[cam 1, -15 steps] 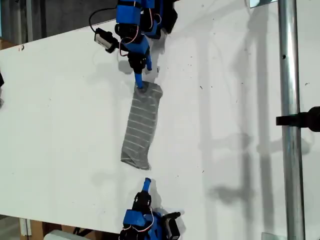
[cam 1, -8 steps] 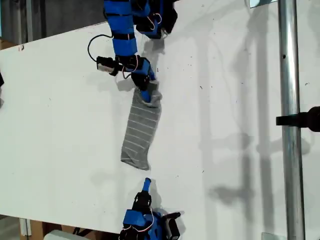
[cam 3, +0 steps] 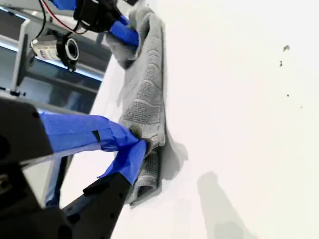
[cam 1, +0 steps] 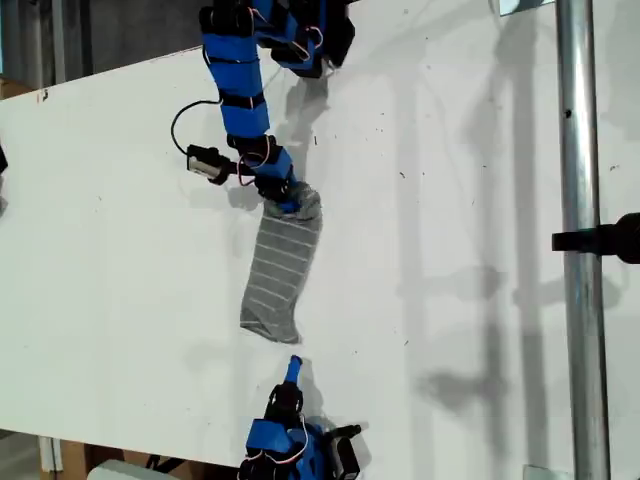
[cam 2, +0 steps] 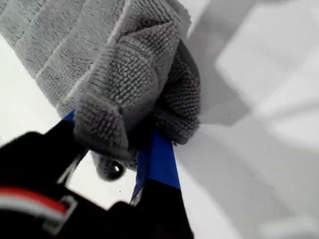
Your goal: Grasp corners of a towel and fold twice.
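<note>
The towel (cam 1: 280,265) lies on the white worktop (cam 1: 120,250). It is folded into a long, thin strip. The strip runs from the top of the exterior view down toward the bottom, leaning a little toward the exterior view's left as it goes down. My first tool (cam 1: 290,203) is at the top end of the strip. It is clenched on the towel there, and in the first wrist view a thick bunch of grey cloth sits squeezed between its jaws. My second tool (cam 1: 293,368) is near the bottom end of the strip, just past it, and the exterior view shows a little bare worktop between them. Its jaws look clenched together with no cloth in them. So the towel lies right between my two tools, with its long side pointing from one to the other. I think the next fold has to bring one end of the strip over to the other end. My first tool has its end in hand, so it may carry that end down toward my second tool. The bunched cloth may make the fold lumpy.
</note>
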